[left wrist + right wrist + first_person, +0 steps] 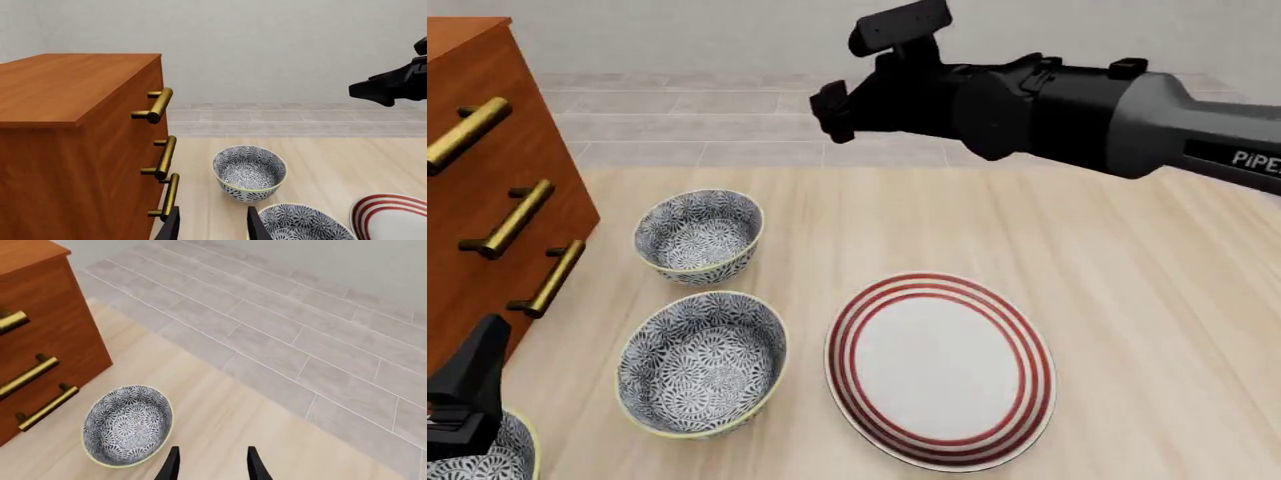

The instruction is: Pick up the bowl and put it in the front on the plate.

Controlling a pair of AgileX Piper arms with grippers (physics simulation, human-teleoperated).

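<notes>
Probably the bowl (698,235) meant is the far one, standing on the table (1121,300) just beside the drawer cabinet (487,190) and apart from the plate (941,370), though I cannot be sure which of the three is intended. The right gripper (830,108) hangs high and well to the right of it with fingers (175,465) spread and empty. It should descend straight over one rim wall, one finger inside and one outside, keeping away from the brass handles (541,280).

Bright, even sim light, soft faint shadows, no glare/blur, all sharp edge to edge.
</notes>
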